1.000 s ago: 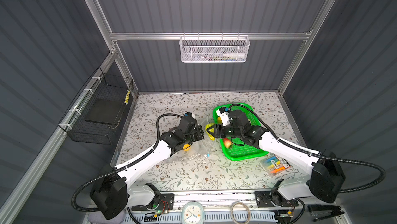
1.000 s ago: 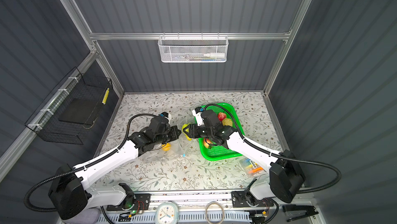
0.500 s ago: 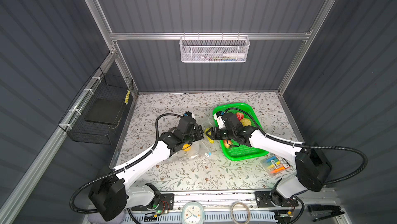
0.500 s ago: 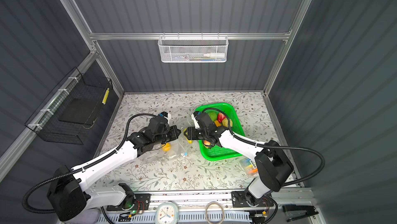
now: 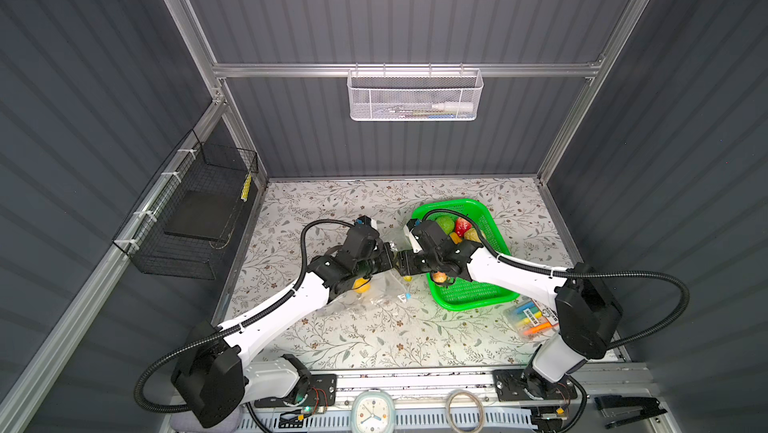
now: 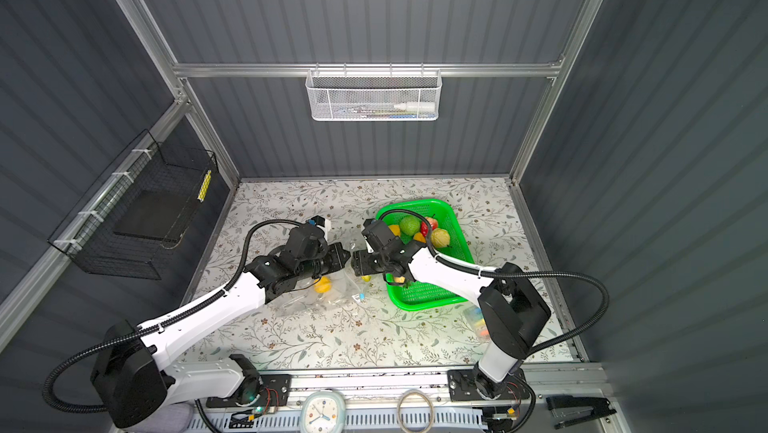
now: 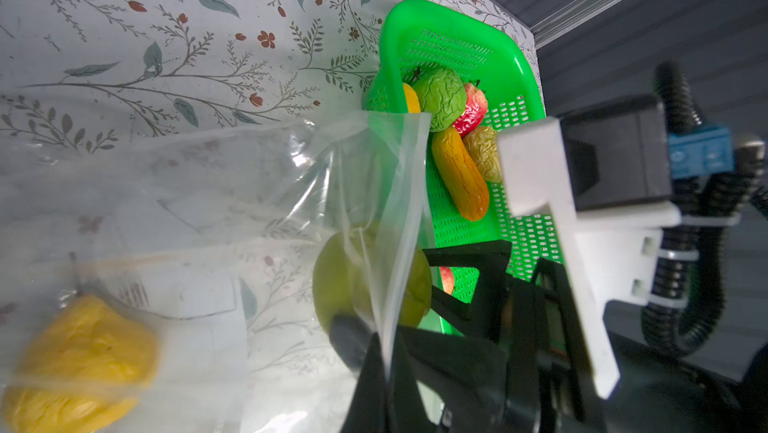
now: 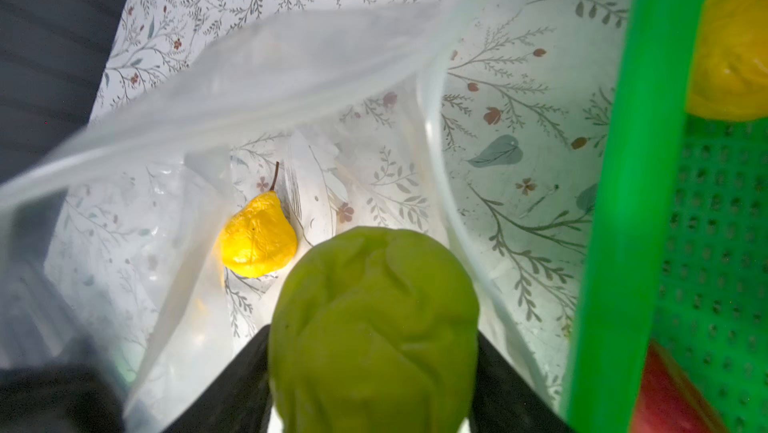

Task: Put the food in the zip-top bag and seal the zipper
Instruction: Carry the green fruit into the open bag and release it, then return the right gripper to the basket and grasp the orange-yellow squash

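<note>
The clear zip-top bag (image 5: 374, 298) (image 6: 328, 298) lies on the floral table with a yellow toy fruit (image 5: 360, 285) (image 8: 257, 244) inside. My left gripper (image 5: 390, 259) (image 7: 384, 352) is shut on the bag's upper mouth edge and holds it lifted. My right gripper (image 5: 402, 268) (image 8: 374, 368) is at the mouth with a green gourd (image 8: 374, 327) (image 7: 345, 285) between its fingers, and I see no gap at the gourd's widest part. The zipper's blue slider (image 5: 408, 296) rests on the table. More food sits in the green basket (image 5: 473, 302).
The basket holds a green lime (image 5: 446, 224), a red strawberry (image 5: 462, 226), an orange carrot (image 7: 459, 177) and a tan lumpy ball (image 6: 440, 237). A packet of coloured markers (image 5: 532, 318) lies at the front right. A black wire basket (image 5: 195, 219) hangs on the left wall.
My right gripper has moved down at the bag's mouth, carrying the green gourd. The left gripper has stayed where it was, holding the bag's edge.
</note>
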Controlling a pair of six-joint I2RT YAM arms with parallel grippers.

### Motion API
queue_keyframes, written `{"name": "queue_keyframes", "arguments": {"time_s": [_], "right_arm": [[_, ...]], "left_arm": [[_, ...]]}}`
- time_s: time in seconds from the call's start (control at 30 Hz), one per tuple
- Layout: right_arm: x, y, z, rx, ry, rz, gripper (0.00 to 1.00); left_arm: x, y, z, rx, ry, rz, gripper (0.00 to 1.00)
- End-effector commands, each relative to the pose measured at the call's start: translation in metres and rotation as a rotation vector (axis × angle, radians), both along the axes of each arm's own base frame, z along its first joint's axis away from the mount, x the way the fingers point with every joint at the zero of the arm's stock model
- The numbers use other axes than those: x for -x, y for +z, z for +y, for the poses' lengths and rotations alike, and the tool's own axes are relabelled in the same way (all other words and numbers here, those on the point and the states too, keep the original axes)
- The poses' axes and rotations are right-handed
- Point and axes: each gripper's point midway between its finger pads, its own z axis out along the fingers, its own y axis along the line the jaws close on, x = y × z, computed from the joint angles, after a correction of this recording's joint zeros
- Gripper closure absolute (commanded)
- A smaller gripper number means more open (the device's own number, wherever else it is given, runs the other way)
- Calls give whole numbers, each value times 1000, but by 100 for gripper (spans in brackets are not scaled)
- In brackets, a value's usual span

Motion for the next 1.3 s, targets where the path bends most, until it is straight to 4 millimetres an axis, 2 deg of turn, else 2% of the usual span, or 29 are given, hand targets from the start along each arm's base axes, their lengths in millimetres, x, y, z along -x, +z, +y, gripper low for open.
{"name": "queue_keyframes", "arguments": {"time_s": [0.0,0.2,0.33,0.43,0.53,0.77,0.9,1.0,1.17,1.27], "right_arm": [[-2,18,4,-21,9,-29,25],[2,51,6,-92,25,-69,19],[4,72,-2,-113,17,-108,19],[2,82,-16,-84,-2,-149,18],[-6,84,-45,1,-49,-194,17],[-20,44,-137,269,-137,-110,14],[-30,19,-173,356,-128,-59,14],[-41,6,-183,408,-95,-54,16],[-60,-10,-177,474,7,-57,21],[-77,-24,-182,565,23,-37,21]], "left_arm": [[2,13,-3,33,-3,-11,100],[3,12,-2,32,-2,-10,100],[3,12,-2,31,0,-11,100],[3,11,-1,29,2,-11,100],[4,10,0,28,1,-9,100],[3,9,0,28,4,-8,100],[2,9,-2,28,4,-5,100],[2,8,-3,27,2,-2,100],[2,5,-3,17,2,6,100],[2,3,-2,11,4,9,100]]}}
